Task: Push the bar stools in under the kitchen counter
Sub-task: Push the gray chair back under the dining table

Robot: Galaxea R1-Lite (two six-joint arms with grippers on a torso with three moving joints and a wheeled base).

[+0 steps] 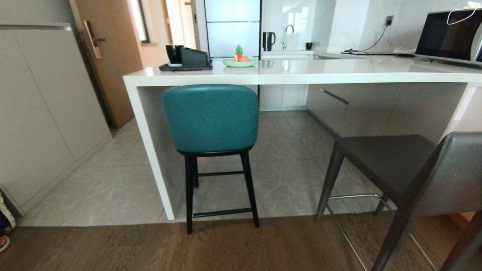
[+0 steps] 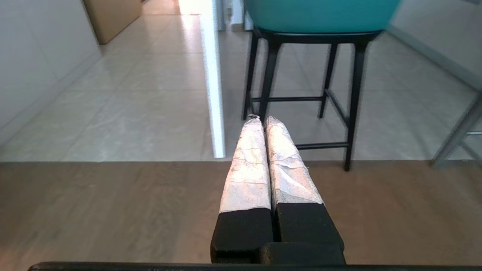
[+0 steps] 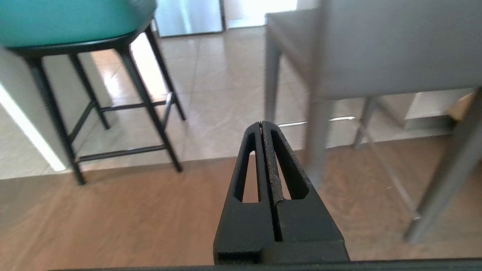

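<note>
The teal bar stool point(image 1: 211, 118) with thin black legs stands pushed in under the left end of the white kitchen counter point(image 1: 301, 73), close to its side panel point(image 1: 150, 150). The grey bar stool point(image 1: 410, 169) stands out from the counter at the right, on the wooden floor's edge. Neither arm shows in the head view. My left gripper point(image 2: 262, 119) is shut and empty, held low above the wood floor, short of the teal stool's legs point(image 2: 354, 101). My right gripper point(image 3: 261, 124) is shut and empty, facing the grey stool's legs point(image 3: 316, 139).
On the counter stand a black tray with holders point(image 1: 186, 60), a green plate with food point(image 1: 240, 61) and a microwave point(image 1: 448, 35). Grey cabinets point(image 1: 41, 113) line the left wall. Tile floor meets wood floor point(image 1: 226, 248) near the stools' legs. A person's foot point(image 1: 4, 233) shows at far left.
</note>
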